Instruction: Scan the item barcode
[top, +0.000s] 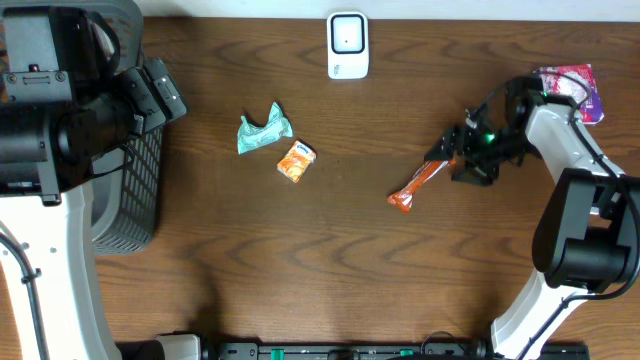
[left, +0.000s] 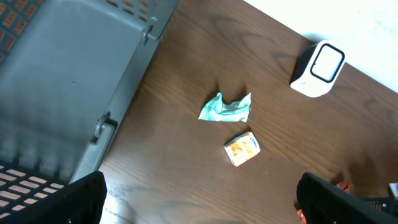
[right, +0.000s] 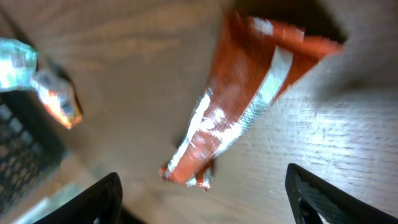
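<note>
A long orange-red snack wrapper (top: 415, 186) lies on the wooden table right of centre. My right gripper (top: 452, 158) hovers over its right end. In the right wrist view the wrapper (right: 242, 106) lies flat ahead of the open right gripper (right: 205, 199), and nothing is between the fingers. The white scanner (top: 348, 45) stands at the table's far edge and also shows in the left wrist view (left: 318, 68). My left gripper (top: 168, 92) is raised at the far left beside the basket. In its own view the left gripper (left: 199, 205) is open and empty.
A crumpled teal wrapper (top: 262, 132) and a small orange packet (top: 296, 160) lie left of centre. A dark mesh basket (top: 135, 190) stands at the left edge. A pink package (top: 572, 88) rests at the far right behind the right arm.
</note>
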